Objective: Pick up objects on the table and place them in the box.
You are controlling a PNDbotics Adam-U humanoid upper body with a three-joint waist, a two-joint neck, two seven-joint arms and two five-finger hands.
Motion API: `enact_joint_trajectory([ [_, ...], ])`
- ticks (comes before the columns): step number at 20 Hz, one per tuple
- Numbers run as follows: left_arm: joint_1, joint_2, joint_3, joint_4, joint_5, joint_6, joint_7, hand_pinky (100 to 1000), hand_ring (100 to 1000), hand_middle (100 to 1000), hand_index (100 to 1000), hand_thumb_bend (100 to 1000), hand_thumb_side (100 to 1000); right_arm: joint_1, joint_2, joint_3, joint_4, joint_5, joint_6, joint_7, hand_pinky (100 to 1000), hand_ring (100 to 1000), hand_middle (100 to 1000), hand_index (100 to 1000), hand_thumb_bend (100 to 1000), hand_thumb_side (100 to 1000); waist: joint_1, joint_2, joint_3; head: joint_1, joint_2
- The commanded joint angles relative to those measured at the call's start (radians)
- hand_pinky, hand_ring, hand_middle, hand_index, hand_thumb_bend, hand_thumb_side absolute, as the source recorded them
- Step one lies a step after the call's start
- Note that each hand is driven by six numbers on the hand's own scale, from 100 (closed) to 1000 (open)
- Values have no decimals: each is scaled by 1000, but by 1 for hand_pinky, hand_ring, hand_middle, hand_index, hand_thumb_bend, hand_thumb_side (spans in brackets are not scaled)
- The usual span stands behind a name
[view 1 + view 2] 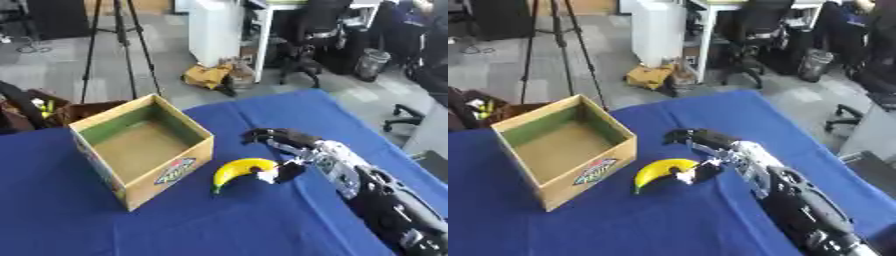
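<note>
A yellow banana [238, 170] lies on the blue tablecloth [219, 225], just right of the open cardboard box [171, 175], whose inside shows nothing. My right hand [319, 152] reaches in from the lower right and sits at the banana's right end. Its fingers [267, 135] stretch out beyond the fruit toward the upper left. The thumb [287, 172] touches the banana's right tip. The hand is open and does not close round the fruit. My left hand appears in no view.
The table's far edge runs behind the box. Beyond it on the floor stand a tripod [118, 45], a white cabinet [214, 30], office chairs [306, 40] and a brown bin of small items [52, 110] at the left.
</note>
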Motion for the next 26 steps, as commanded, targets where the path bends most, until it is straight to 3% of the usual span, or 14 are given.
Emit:
enact_joint_trajectory([
  [1,-11,12,-2,-13,-4,-3,-3,723,694,484,668,225,986,-20,-16,-3,5,16,-6,4,874,1000,916,921,154,515,0,-12,3,-4,-7],
  [26,-14,11,-4,-14,-2,-9,-5,724,697,483,669,222,985,-33,9,10,57,89,-14,-5,845,1000,895,919,162,537,9,-6,16,-10,-12],
])
